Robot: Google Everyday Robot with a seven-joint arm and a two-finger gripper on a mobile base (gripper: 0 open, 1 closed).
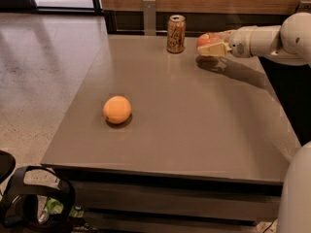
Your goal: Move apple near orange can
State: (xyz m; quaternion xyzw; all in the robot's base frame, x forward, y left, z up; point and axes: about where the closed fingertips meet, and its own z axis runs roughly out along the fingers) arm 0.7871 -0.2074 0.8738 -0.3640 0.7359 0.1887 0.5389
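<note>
The orange can (176,33) stands upright at the far edge of the grey table (194,125), slim, tan-orange with cursive lettering and a silver rim. The red-pink apple (208,40) is held in my gripper (212,44), which reaches in from the right on a white arm. The gripper is shut on the apple and holds it a little above the tabletop, just right of the can with a small gap between them.
A smooth round orange fruit (117,109) lies on the table's left-middle part. A dark wall base and wooden panel run behind the table. A black headset-like object (34,198) sits on the floor at the lower left. A polished floor lies to the left.
</note>
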